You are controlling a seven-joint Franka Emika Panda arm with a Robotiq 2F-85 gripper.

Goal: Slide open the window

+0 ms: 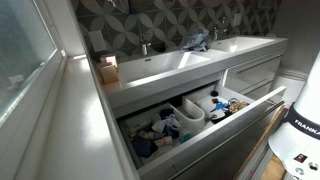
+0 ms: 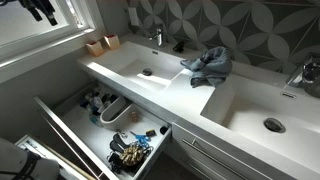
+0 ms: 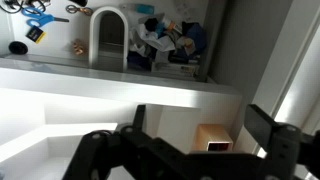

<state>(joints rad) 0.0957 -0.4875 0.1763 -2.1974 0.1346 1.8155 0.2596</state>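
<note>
Frosted grey-green glass of the window (image 1: 22, 45) is filling the upper left of both exterior views, sitting in its white frame above the wide sill (image 1: 68, 115), with no opening showing. In an exterior view the gripper (image 2: 40, 10) is hanging as a dark shape at the top left edge, in front of the pane; the wrist view is showing its fingers (image 3: 138, 122) spread wide and holding nothing. That camera is facing the vanity counter (image 3: 100, 82) and the cluttered open drawer (image 2: 60, 118), not the glass, so contact is likely going unseen. No handle is visible; pads pushing on smooth glass are probably risking a slip, or pressing too hard on the pane, and a skidding arm could be swinging toward the small wooden box (image 3: 215, 140)
</note>
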